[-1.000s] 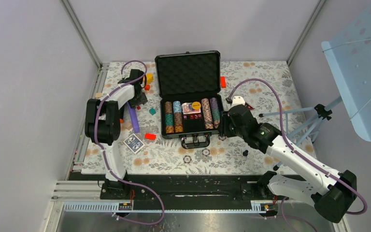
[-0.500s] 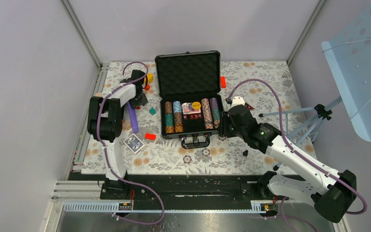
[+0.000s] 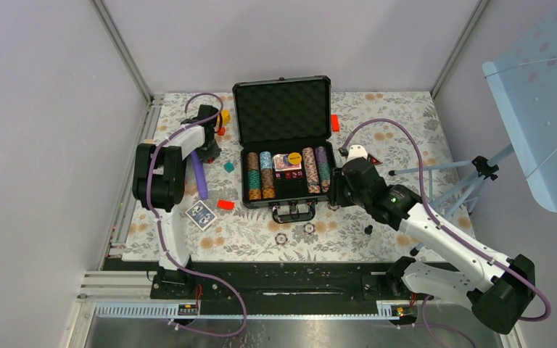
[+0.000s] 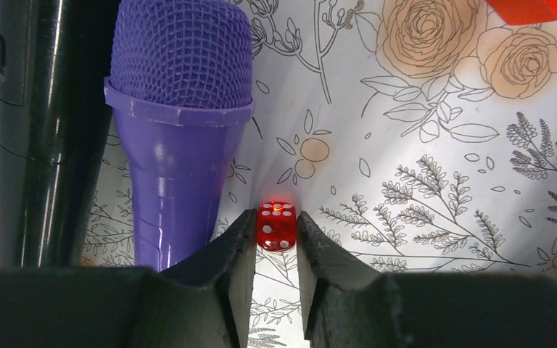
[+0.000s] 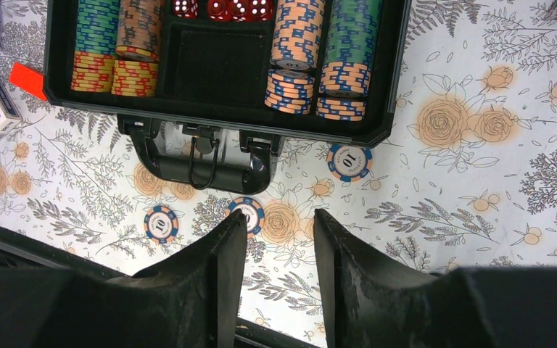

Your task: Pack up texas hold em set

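1. found case (image 5: 188, 114) mid-mat, lid open and leaning back, foam lining (image 3: 283, 112) exposed, handle (image 5: 196, 163) toward the arm bases.
2. counted four rows of chips (image 5: 295, 43) in the tray, two on each side of an empty middle bay. noted red dice (image 5: 221, 9) in a slot behind that bay.
3. spotted three loose chips (image 5: 349, 161) on the floral mat (image 3: 246, 243) in front of the case: one by its front right corner, two just past the handle.
4. saw card deck (image 3: 202, 214) outside the case, flat on the mat off its front left corner, just beside an orange block (image 3: 225, 204).
5. found left gripper (image 4: 275, 215) down at the mat, well left of the case, beside purple mic (image 4: 181, 109). jaws narrow, pads against both sides of a red die (image 4: 276, 226), no gap visible. die at the very fingertips, resting on the mat.
6. found right gripper (image 5: 277, 214) above the mat off the case's front right corner, jaws parted, nothing between them.
7. noted black cylinder (image 4: 43, 130) lying alongside the mic, and teal block (image 3: 228, 167) between mic and case.
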Tool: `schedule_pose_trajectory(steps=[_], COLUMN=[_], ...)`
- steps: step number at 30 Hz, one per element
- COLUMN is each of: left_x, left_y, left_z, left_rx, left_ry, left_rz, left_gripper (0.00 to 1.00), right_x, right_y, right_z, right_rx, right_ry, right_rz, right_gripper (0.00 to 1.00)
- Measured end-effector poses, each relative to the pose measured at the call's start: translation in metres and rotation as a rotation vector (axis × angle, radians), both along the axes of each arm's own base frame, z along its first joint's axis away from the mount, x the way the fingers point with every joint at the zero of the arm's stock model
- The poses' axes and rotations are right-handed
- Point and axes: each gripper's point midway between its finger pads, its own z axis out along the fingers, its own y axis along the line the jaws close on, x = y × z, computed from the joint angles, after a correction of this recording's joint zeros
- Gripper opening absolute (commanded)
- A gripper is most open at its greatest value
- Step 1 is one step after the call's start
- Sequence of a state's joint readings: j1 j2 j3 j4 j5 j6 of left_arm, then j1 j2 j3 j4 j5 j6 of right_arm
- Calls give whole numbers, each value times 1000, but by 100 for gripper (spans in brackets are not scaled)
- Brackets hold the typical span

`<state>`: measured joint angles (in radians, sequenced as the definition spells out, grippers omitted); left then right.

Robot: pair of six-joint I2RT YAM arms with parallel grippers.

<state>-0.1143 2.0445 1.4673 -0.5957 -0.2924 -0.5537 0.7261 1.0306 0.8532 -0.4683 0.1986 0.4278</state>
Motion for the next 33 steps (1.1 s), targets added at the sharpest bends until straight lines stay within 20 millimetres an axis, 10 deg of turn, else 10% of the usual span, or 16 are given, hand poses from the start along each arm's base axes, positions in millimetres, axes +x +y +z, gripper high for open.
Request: schedule_pose_trajectory(steps=[15,20,27,33], left_x=[-1,-24,-67,-88], left_y=[-2,-15,-128,-220], left_z=[2,33,104,104], left_rx=[-11,-48,-143,-225], left_ry=[-5,-58,-235,-222], left_rz=[-4,-21,-261,-435], left_gripper=[14,13,14,14], right_x=[-3,-4,-6,-14], right_y=[-3,-4,-11,-21], right_z=[-2,2,12,6], right_rx=[-12,-2,11,-8], right_ry=[13,-1,-38,-25], right_rz=[0,-2,-19,-29], right_gripper=[47,47,49,49])
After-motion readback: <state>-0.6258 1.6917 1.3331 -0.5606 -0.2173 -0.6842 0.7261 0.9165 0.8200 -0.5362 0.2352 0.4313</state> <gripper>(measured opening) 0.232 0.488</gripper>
